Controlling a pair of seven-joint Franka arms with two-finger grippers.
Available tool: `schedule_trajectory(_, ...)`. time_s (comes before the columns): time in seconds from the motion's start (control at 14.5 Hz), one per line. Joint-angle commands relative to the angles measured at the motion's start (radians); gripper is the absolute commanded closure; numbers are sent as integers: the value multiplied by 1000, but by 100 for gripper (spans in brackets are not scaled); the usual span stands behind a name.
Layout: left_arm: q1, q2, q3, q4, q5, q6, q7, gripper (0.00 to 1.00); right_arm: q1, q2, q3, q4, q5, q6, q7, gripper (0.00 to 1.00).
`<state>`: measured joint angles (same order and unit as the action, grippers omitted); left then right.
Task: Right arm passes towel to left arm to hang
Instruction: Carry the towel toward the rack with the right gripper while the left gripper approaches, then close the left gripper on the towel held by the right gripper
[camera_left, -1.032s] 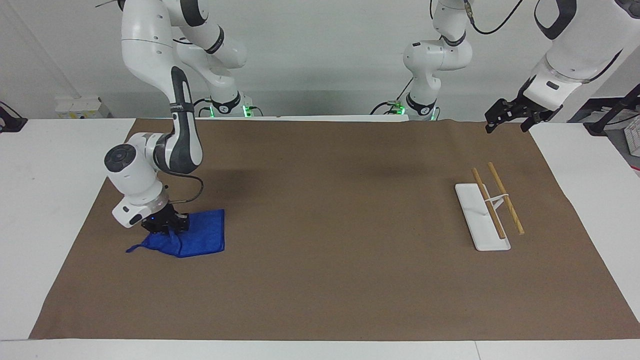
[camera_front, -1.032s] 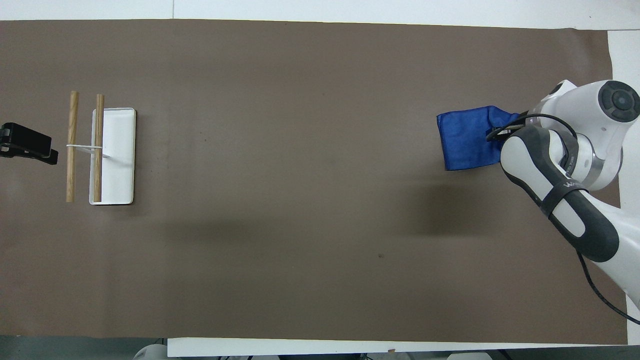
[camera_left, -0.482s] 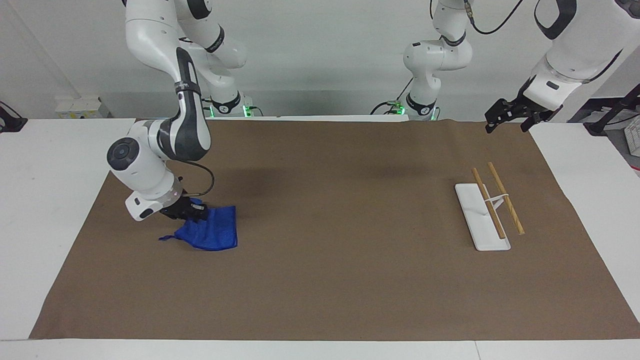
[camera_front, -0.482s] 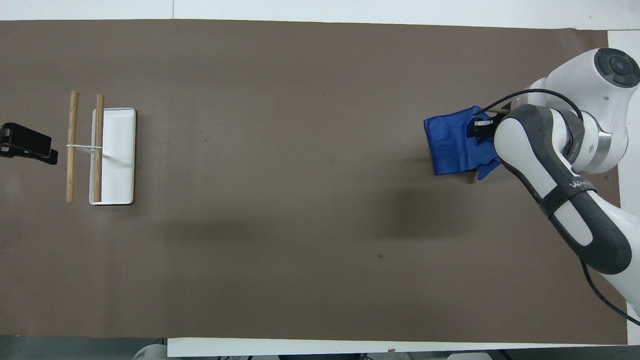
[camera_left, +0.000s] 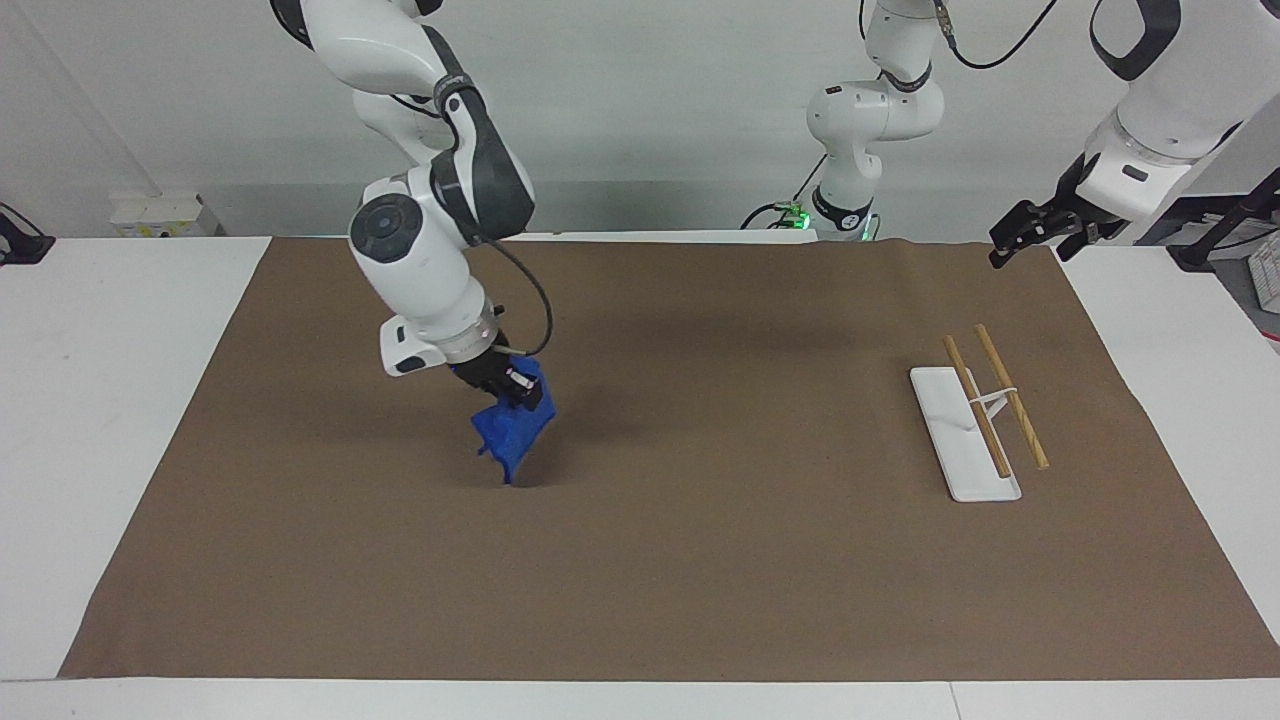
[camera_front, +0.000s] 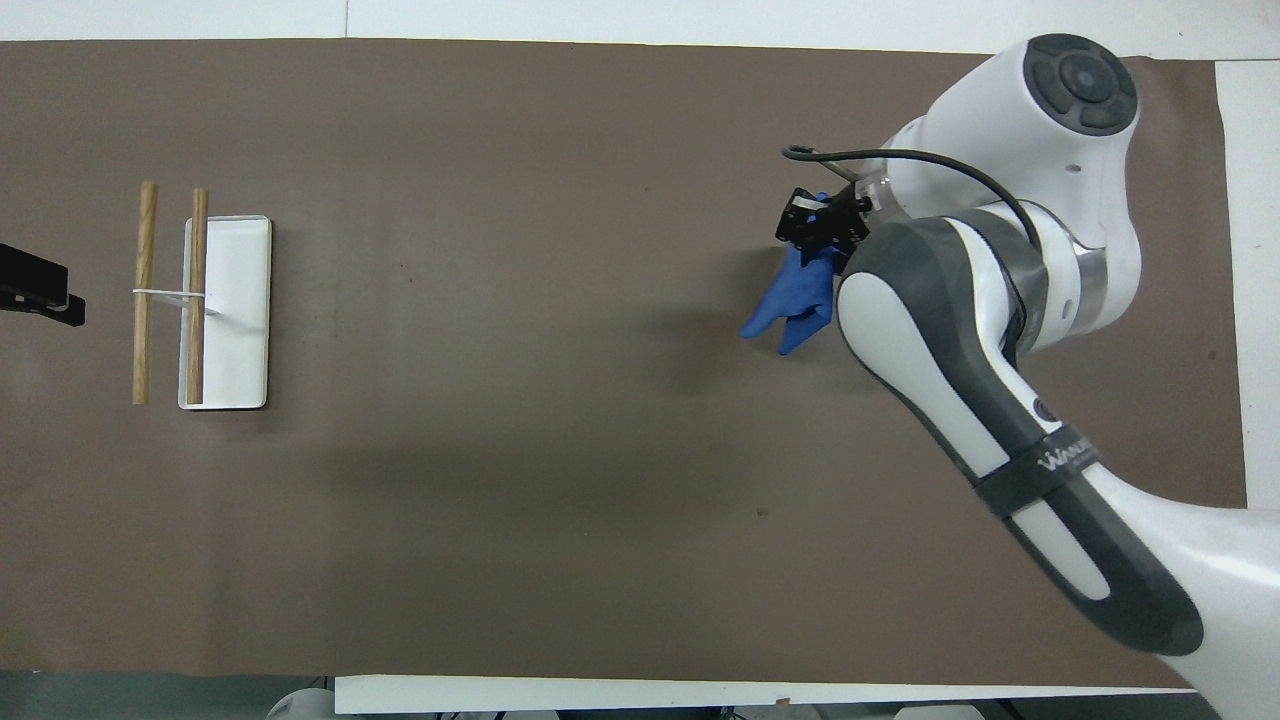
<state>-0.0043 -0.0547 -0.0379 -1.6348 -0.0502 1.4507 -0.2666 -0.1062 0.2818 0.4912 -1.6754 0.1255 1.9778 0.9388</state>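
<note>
The blue towel (camera_left: 512, 432) (camera_front: 798, 290) hangs bunched from my right gripper (camera_left: 510, 387) (camera_front: 815, 228), which is shut on its upper edge. The cloth is in the air over the brown mat, and its lowest corner just about reaches the surface. My left gripper (camera_left: 1030, 236) (camera_front: 38, 290) hovers open above the mat's corner at the left arm's end, higher than the rack and off to one side of it. The rack (camera_left: 985, 412) (camera_front: 190, 296) is a white base carrying two wooden bars on a thin white stand.
A brown mat (camera_left: 700, 560) (camera_front: 500, 500) covers most of the white table. The right arm's forearm (camera_front: 960, 400) covers part of the mat in the overhead view. A third white arm (camera_left: 870, 110) stands at the back edge.
The right gripper has lifted the towel off the mat and carried it toward the table's middle; the cloth now hangs bunched. The left gripper shifted slightly outward.
</note>
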Motion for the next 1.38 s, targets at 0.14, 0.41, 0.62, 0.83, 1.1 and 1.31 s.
schedule_trajectory(0.14, -28, -166, -13, -333, -210, 276, -590, 0, -9, 46, 105, 69, 316, 143, 159, 100)
schedule_trajectory(0.41, -113, -178, -13, -433, -318, 425, -1060, 0, 22, 91, 223, 72, 339, 424, 398, 100)
schedule_trajectory(0.62, -169, -188, -17, -486, -330, 598, -1431, 0, 60, 131, 274, 71, 339, 628, 521, 100)
schedule_trajectory(0.83, -215, -195, -20, -511, -361, 667, -1507, 0, 78, 149, 306, 62, 338, 714, 586, 100)
schedule_trajectory(1.1, -260, -185, -20, -533, -376, 729, -1514, 0, 97, 166, 322, 51, 338, 786, 626, 100)
schedule_trajectory(1.31, -283, -165, -20, -537, -396, 784, -1540, 0, 102, 171, 326, 51, 338, 788, 627, 100)
